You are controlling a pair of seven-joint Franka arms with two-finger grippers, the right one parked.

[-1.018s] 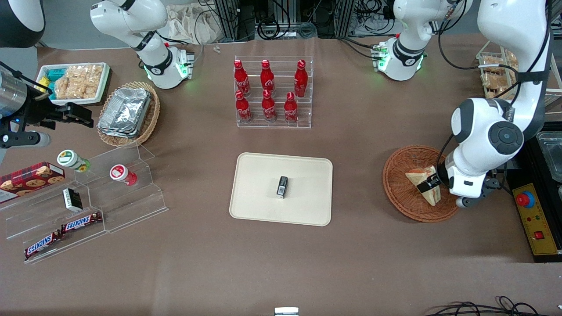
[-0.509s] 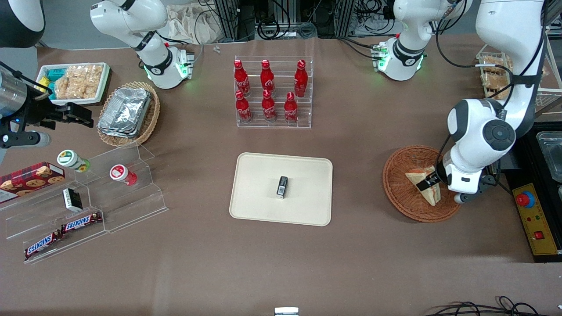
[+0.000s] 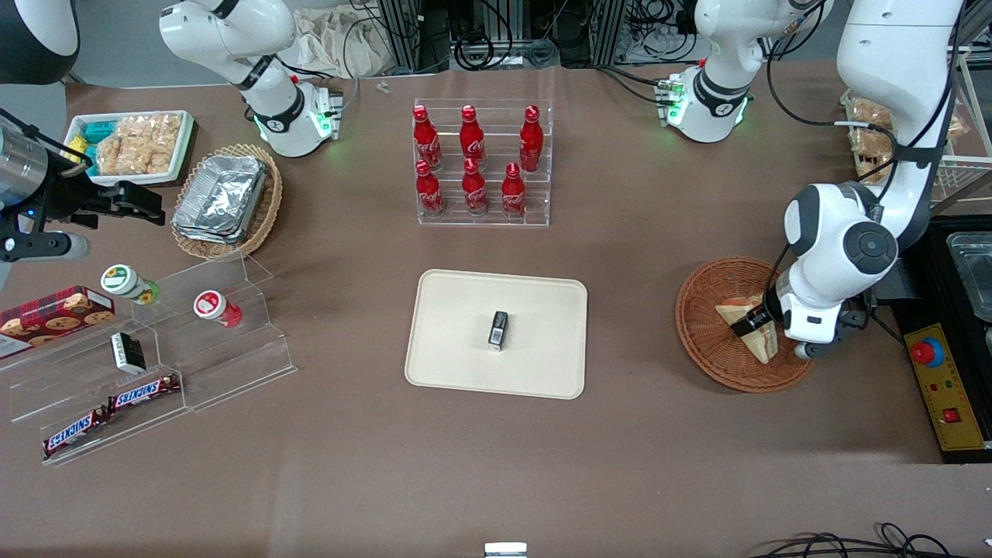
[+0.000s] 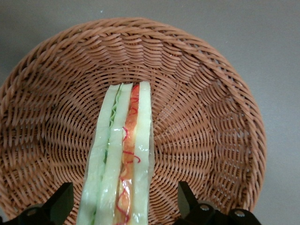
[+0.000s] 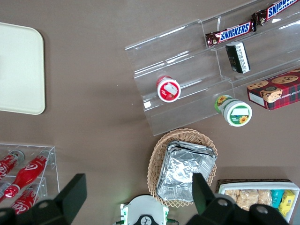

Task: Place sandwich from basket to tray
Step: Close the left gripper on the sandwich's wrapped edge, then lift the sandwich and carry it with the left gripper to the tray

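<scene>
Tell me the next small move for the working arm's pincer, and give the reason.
Probably close the pincer on the sandwich. Its fingers are open, one on each side of the sandwich, which stands on edge in the basket. Nothing is gripped yet, so lifting it toward the tray must wait.

Whole setup sits on a big table (image 3: pixel 635 465) covered in plain brown cloth, evenly lit, soft shadows only. Farther from the camera than the gripper (image 3: pixel 750 324), there's a metal frame (image 3: pixel 504 27) with tangled black cables (image 3: pixel 473 50).
</scene>
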